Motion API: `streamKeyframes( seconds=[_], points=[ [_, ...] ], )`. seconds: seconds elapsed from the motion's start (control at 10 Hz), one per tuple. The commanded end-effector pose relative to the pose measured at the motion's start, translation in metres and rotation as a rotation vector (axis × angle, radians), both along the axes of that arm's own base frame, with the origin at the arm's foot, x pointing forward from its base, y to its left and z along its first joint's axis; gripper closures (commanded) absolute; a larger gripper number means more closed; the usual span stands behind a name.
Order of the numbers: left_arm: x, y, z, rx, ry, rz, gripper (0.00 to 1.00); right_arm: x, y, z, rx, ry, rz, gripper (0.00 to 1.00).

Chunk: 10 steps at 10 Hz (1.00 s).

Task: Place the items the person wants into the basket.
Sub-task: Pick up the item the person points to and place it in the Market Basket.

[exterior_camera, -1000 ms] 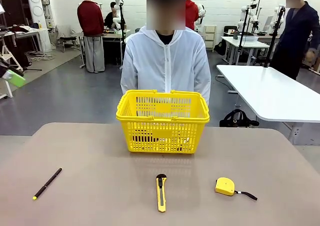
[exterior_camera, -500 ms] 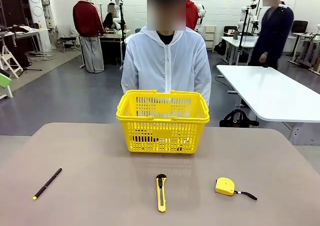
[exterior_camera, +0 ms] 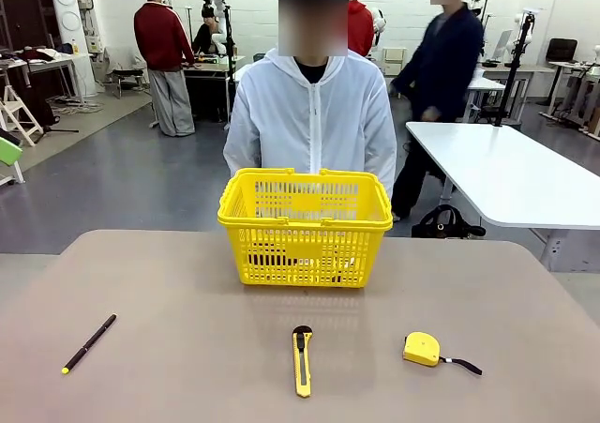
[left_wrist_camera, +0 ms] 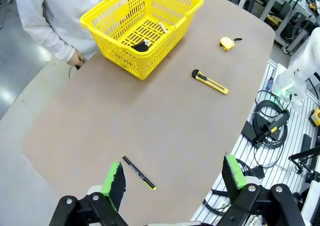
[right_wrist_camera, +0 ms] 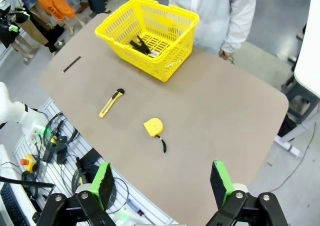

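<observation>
The yellow basket (exterior_camera: 305,245) stands at the table's far middle, in front of the person (exterior_camera: 309,123) in the white jacket. A dark thing (left_wrist_camera: 141,45) and a small white thing (left_wrist_camera: 163,27) lie on its floor; I cannot tell whether either is the marker. The yellow-and-black utility knife (exterior_camera: 301,359) lies flat near the front edge, in line with the basket. High over the near left corner my left gripper (left_wrist_camera: 174,178) hangs open with nothing in it. My right gripper (right_wrist_camera: 163,183) hangs open and bare high over the near right side. Both are far from the knife (left_wrist_camera: 210,81) (right_wrist_camera: 111,102).
A yellow tape measure (exterior_camera: 422,349) sits right of the knife. A thin black pen (exterior_camera: 89,342) lies at the front left. The person's hands (left_wrist_camera: 76,59) (right_wrist_camera: 226,52) hang at the far table edge. A white table (exterior_camera: 506,174) stands beyond on the right.
Nothing on the table has moved. A green-tipped part at the front view's left edge has drawn back toward the edge. A person in dark clothes has walked left in the background.
</observation>
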<state>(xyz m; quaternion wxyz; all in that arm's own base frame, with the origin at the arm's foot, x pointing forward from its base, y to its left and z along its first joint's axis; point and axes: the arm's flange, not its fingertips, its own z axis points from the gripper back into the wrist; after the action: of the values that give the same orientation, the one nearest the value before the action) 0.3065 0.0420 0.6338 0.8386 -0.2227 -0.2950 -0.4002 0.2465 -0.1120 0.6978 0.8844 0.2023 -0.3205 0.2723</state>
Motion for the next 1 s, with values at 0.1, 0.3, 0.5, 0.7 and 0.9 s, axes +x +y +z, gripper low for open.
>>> streamKeyframes(
  seconds=[0.1, 0.3, 0.5, 0.7, 0.9],
  points=[
    [0.0002, -0.0002, -0.0019, -0.003, -0.003, -0.001, 0.00, 0.0016, 0.0007, -0.0009, 0.009, -0.003, 0.015, 0.00],
    [0.0002, -0.0002, -0.0019, -0.003, -0.003, -0.001, 0.00, 0.0016, 0.0007, -0.0009, 0.009, -0.003, 0.015, 0.00],
    [0.0002, -0.0002, -0.0019, -0.003, -0.003, -0.001, 0.00, 0.0016, 0.0007, -0.0009, 0.009, -0.003, 0.015, 0.00],
    [0.0002, -0.0002, -0.0019, -0.003, -0.003, -0.001, 0.00, 0.0016, 0.0007, -0.0009, 0.009, -0.003, 0.015, 0.00],
    [0.0002, -0.0002, -0.0019, -0.003, -0.003, -0.001, 0.00, 0.0016, 0.0007, -0.0009, 0.009, -0.003, 0.015, 0.00]
  ],
)
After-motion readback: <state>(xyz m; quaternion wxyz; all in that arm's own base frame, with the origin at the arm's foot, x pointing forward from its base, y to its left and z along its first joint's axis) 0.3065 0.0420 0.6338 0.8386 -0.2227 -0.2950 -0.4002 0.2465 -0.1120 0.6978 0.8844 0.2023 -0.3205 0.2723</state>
